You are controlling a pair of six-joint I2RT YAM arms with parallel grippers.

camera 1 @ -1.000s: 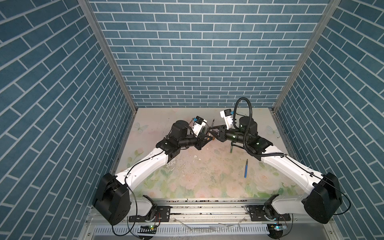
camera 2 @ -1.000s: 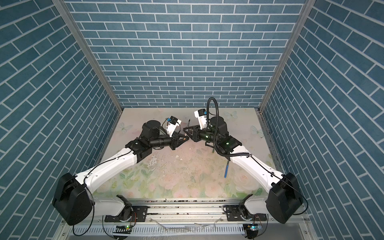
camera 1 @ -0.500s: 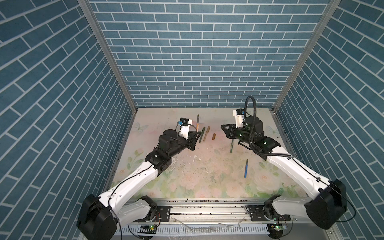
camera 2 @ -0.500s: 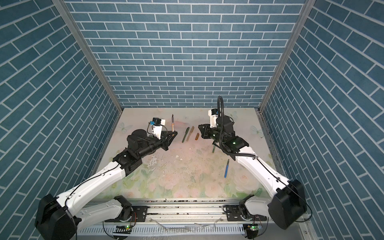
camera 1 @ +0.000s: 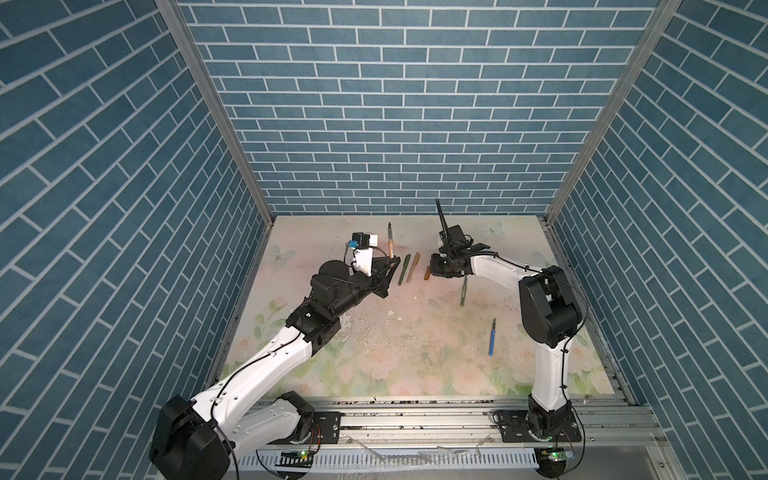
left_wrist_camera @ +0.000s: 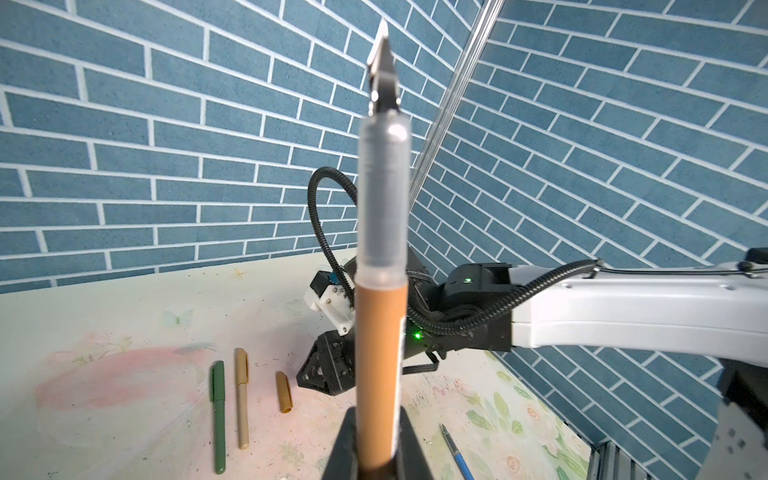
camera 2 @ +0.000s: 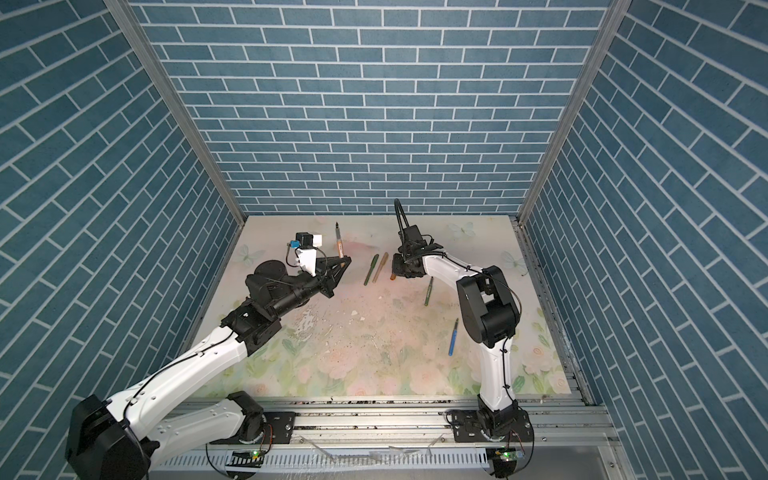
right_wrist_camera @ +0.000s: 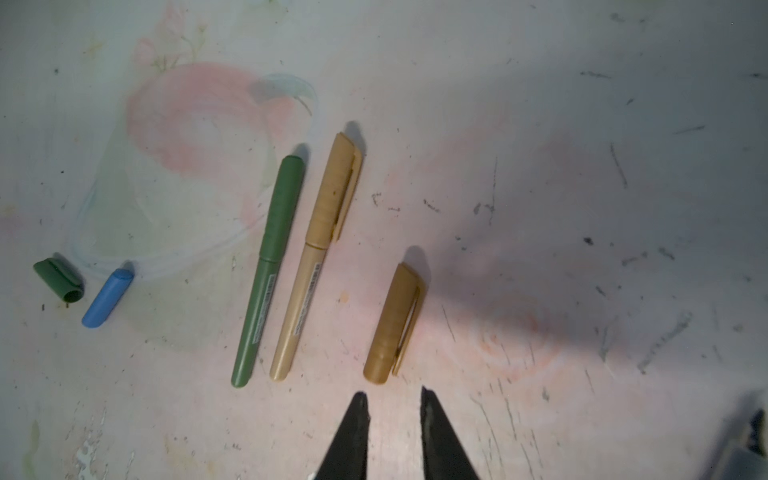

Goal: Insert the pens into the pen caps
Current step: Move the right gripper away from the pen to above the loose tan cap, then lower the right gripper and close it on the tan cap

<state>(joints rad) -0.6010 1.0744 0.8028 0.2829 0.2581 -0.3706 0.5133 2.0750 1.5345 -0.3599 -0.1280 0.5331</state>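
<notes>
Held item: orange pen (left_wrist_camera: 380, 353), tail clamped in the left gripper (left_wrist_camera: 376, 440), jaws closed on the barrel, above the mat (right_wrist_camera: 582, 166) left of the capped pens. Long axis near upright, silver nib uppermost. Only the left wrist view shows its clear grip section; in both top views it is a thin stick (camera 1: 391, 249).

The amber cap (right_wrist_camera: 395, 324) lies flat, open end toward the right gripper (right_wrist_camera: 392, 397), just beside its tips. Those jaws stand a narrow gap apart, holding nothing.

Only the right wrist view shows a green cap (right_wrist_camera: 58, 282) and a blue cap (right_wrist_camera: 108, 299), close together. The capped green pen (right_wrist_camera: 270, 266) and tan pen (right_wrist_camera: 316, 253) lie parallel, side by side.

The top views add a loose green pen (camera 1: 463, 291) and a blue pen (camera 1: 492, 336), both lying roughly front to back.
</notes>
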